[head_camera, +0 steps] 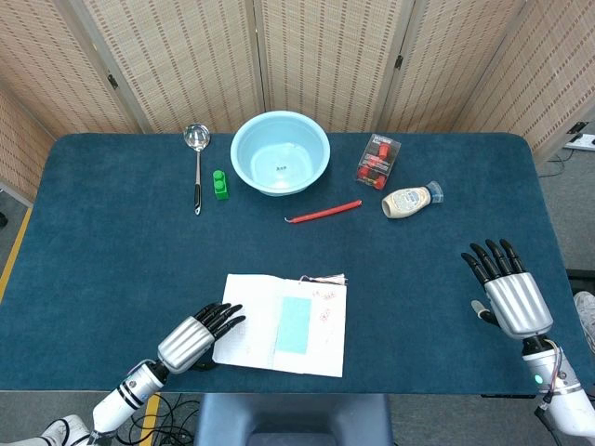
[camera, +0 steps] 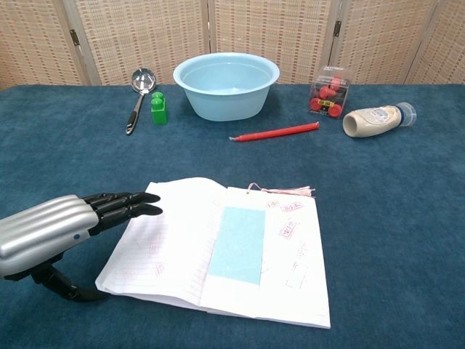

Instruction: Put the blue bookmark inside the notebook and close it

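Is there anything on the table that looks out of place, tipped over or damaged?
Only the squeeze bottle stands out: it lies on its side near the table's far right, beside the box of red pieces. Nothing looks spilled or damaged. The notebook lies open with the blue bookmark flat on it.

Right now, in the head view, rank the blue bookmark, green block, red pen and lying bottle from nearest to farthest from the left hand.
From the left hand:
1. blue bookmark, beside it on the open notebook.
2. green block, far side, left of the bowl.
3. red pen, far centre.
4. lying bottle, far right.
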Available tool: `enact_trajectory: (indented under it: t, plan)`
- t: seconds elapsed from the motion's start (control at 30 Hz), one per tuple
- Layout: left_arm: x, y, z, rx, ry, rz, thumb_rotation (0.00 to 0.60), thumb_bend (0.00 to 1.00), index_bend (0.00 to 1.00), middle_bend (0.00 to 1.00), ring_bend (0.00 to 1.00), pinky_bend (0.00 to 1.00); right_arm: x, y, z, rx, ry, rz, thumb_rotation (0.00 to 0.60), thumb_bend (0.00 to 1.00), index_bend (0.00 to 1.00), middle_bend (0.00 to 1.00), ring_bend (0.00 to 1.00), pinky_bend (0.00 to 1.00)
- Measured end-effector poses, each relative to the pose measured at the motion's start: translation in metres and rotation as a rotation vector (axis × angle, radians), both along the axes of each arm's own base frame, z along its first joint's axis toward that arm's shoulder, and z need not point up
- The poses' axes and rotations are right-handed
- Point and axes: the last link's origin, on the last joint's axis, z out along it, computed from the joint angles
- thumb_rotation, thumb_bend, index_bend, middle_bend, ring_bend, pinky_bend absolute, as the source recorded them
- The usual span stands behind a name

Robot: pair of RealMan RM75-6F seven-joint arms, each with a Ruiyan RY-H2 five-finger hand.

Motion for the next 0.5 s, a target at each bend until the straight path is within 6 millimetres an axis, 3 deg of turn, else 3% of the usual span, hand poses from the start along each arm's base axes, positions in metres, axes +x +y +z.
enact_trajectory:
  t: [0.5]
  plan:
    - [0.0081,0.0076,-0.01,-0.013,-0.195,0.072,0.6,0.19,0.05,0.02,0.1,0.17,-0.0022,0.0012,0.0055,-0.03,-0.012,-0.002,0.6,0.15,0.17,0.1,0.0,0.0]
